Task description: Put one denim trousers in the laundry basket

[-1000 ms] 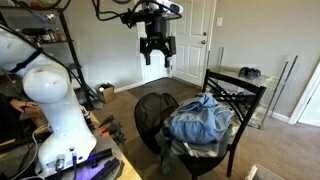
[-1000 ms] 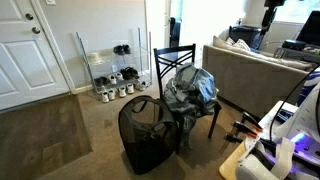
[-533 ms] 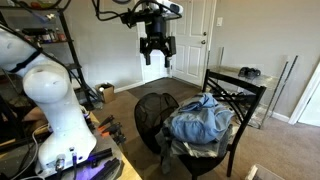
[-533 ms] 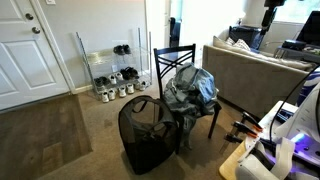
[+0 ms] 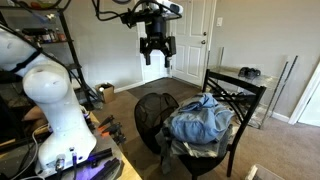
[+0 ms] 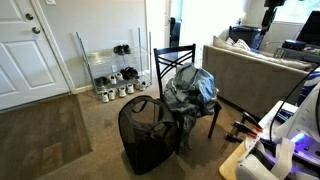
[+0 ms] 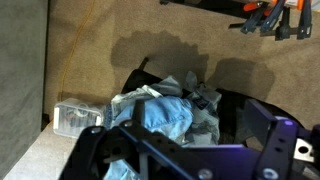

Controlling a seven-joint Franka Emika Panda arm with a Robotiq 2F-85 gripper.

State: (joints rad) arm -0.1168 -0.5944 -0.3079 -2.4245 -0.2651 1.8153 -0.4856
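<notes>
Denim trousers heaped on black lattice-backed chair, just right of mesh laundry basket in an exterior view. Gripper high above, fingers apart, holding nothing.

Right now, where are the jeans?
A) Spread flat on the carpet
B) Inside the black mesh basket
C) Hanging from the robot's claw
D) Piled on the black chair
D. In both exterior views the heap of jeans lies on the seat of the chair, while the laundry basket stands beside it on the floor and the gripper hangs high above, open and holding nothing.
</notes>
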